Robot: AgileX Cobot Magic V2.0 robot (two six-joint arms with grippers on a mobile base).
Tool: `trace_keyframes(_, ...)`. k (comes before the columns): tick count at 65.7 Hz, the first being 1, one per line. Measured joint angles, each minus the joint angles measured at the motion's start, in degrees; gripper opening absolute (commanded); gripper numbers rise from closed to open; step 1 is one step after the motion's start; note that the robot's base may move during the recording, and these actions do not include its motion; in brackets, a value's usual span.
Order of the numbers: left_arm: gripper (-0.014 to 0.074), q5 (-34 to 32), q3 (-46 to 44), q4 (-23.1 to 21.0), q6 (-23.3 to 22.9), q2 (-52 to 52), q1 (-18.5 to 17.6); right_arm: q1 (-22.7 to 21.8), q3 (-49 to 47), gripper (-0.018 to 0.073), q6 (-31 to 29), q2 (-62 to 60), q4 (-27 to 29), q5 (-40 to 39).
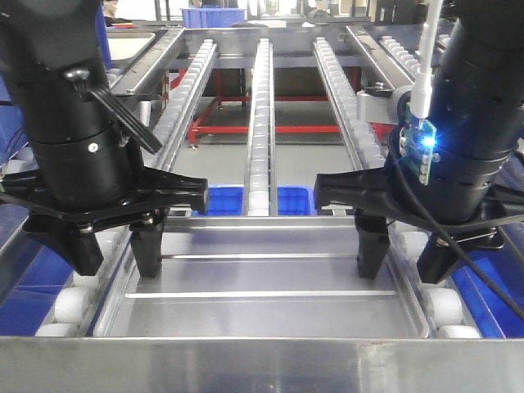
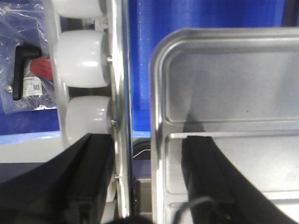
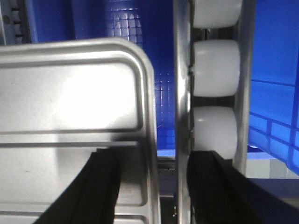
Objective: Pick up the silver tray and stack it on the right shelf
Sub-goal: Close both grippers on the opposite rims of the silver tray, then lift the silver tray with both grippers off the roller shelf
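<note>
The silver tray [image 1: 270, 307] lay on the roller conveyor [image 1: 246, 364] at six o'clock; left gripper [image 1: 116, 254] at eight, right gripper [image 1: 405, 255] at four straddled its rims, spread wide, holding nothing; seemingly gripping and stacking the tray were still left.

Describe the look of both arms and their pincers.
The left arm and right arm are glossy black cylinders. The left pincer and right pincer are matte black and wedge-tipped. The right arm carries a white cable and a blue-lit circuit board.
</note>
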Motion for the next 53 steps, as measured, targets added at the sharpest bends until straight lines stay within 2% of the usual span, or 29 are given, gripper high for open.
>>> trace_keyframes(41,0.0252,0.1,-0.1,0.0,0.0,0.0,0.0,0.0,-0.1,0.0441,-0.1,0.5,0.0,0.0)
trace_keyframes(47,0.0235,0.1,-0.1,0.0,0.0,0.0,0.0,0.0,-0.2,0.0389,-0.1,0.5,0.0,0.1)
trace_keyframes(53,0.0166,0.1,-0.1,0.0,0.0,0.0,0.0,0.0,-0.2,0.0295,-0.1,0.6,0.1,-0.3)
